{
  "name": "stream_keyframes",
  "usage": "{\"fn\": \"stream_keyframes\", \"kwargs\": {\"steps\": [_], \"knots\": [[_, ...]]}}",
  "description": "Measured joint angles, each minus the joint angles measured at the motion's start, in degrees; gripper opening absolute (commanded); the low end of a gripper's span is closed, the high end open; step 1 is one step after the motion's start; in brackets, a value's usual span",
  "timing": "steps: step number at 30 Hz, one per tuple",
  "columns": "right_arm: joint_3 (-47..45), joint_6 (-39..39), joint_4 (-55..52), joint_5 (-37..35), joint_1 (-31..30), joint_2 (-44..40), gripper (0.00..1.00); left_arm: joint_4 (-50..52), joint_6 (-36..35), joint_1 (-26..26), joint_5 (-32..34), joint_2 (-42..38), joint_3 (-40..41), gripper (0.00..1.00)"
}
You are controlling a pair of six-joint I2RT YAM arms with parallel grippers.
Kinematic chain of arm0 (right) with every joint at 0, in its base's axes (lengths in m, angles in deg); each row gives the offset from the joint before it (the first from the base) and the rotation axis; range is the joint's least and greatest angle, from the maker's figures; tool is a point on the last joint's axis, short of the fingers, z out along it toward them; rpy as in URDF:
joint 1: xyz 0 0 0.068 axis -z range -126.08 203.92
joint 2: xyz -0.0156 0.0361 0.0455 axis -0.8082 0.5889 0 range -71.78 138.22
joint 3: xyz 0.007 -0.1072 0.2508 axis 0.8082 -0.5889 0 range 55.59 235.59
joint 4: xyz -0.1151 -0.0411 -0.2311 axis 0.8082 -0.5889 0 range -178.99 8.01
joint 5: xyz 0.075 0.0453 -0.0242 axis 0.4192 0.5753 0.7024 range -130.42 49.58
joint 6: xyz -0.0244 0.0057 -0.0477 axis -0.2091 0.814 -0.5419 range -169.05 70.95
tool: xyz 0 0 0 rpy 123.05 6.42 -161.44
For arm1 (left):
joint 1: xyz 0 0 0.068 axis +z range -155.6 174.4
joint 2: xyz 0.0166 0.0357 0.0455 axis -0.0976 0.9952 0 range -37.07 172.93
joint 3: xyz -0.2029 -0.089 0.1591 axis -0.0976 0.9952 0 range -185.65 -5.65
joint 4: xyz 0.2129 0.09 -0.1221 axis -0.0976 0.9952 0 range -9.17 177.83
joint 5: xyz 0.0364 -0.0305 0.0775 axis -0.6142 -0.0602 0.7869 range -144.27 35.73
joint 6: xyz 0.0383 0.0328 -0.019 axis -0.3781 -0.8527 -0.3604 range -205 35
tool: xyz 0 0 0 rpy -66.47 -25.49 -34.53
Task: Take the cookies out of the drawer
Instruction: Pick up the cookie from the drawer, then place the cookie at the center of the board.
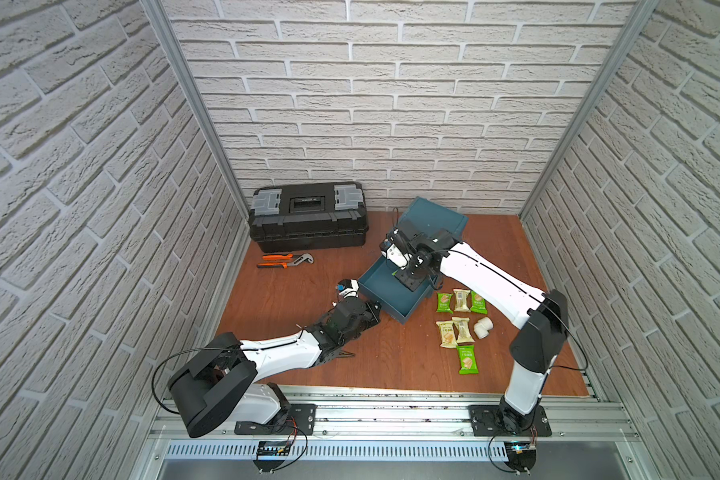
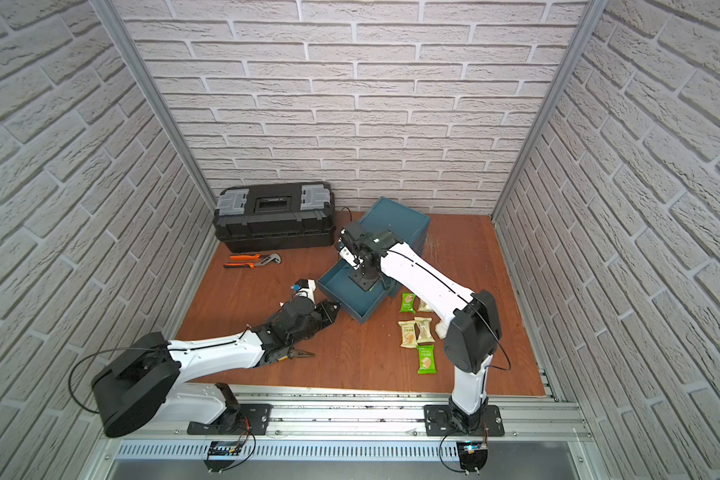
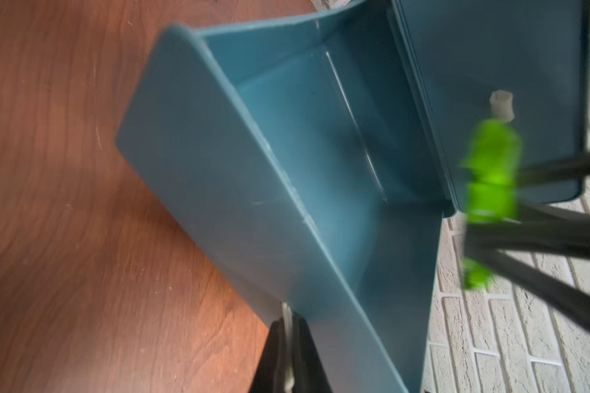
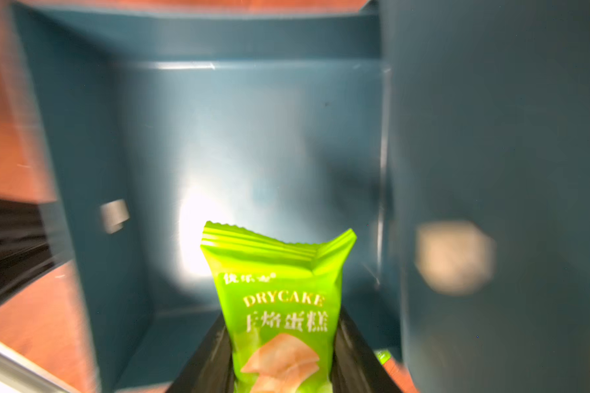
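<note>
In the right wrist view, green cookie packet [image 4: 280, 306] cut by the frame edge, drawer [image 4: 82, 136] motion-blurred.

Between the black jaws of your right gripper [image 4: 283, 318] you see a bright green packet [image 4: 280, 265] with cream lettering (a tan cake printed beneath). Beyond the jaws the drawer [image 4: 239, 129] is plain teal, flanked by the reddish-brown wood-grain table [image 4: 11, 136].

The toolbox [image 1: 308, 218] is sitting at the back left of the worktop [image 1: 275, 299], with pliers [image 1: 285, 261] lying just in front of it. Right of it the cabinet [image 1: 437, 220] is standing, its drawer [image 1: 385, 297] sticking out toward the front left. Your right hand [image 1: 408, 282] is hanging over the drawer, pinching a packet [image 4: 280, 306]. Your left hand [image 1: 375, 311] is clamping the drawer's front. Other cookies [image 1: 461, 300] are lying right of the drawer, with a pipe elbow [image 1: 483, 327] beside them.
</note>
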Motion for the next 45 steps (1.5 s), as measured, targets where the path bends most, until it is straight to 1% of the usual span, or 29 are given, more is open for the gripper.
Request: {"fn": "stream_keyframes", "kwargs": {"steps": [2,5,9,15,19,23,27,30,34,36,41,43,45], "knots": [[-3.3,2.7,0.3,-0.2,-0.7,-4.7,0.40,0.0,0.0,0.0,0.0,0.0,0.0,0.00],[-10.7,8.3,1.0,-0.6,-2.1,-11.9,0.40,0.0,-0.1,0.0,0.0,0.0,0.0,0.00],[-20.7,17.6,1.2,-1.8,-5.2,-20.1,0.40,0.0,-0.2,0.0,0.0,0.0,0.0,0.00],[-35.0,31.6,2.6,-1.7,-8.3,-31.2,0.39,0.0,-0.2,0.1,-0.1,0.0,0.0,0.00],[-44.4,38.9,3.9,0.0,-8.8,-35.9,0.39,0.0,-0.2,0.1,-0.2,0.2,-0.1,0.00],[-53.1,43.8,5.9,3.0,-8.9,-36.7,0.40,-0.1,-0.2,0.1,-0.3,0.5,-0.2,0.00],[-58.2,46.5,8.9,5.6,-8.9,-34.1,0.39,-0.1,-0.2,0.2,-0.3,1.1,-1.1,0.00],[-59.9,47.5,11.1,6.4,-8.8,-31.3,0.37,0.2,-0.2,0.2,-0.3,1.2,-1.3,0.00],[-60.5,47.6,13.9,6.8,-7.7,-28.7,0.39,0.8,-0.3,0.2,-0.4,1.2,-2.0,0.00],[-60.8,47.5,15.4,7.0,-7.0,-27.4,0.43,0.9,-0.3,0.3,-0.4,1.2,-2.2,0.00],[-61.4,47.4,17.6,7.2,-6.1,-26.1,0.59,1.2,-0.3,0.3,-0.5,1.2,-2.7,0.00],[-61.4,47.3,17.9,7.1,-6.0,-26.2,0.62,1.2,-0.3,0.3,-0.5,1.2,-2.7,0.00],[-61.4,47.3,17.8,7.1,-5.9,-26.8,0.63,1.2,-0.4,0.3,-0.5,1.2,-2.7,0.00]]}}
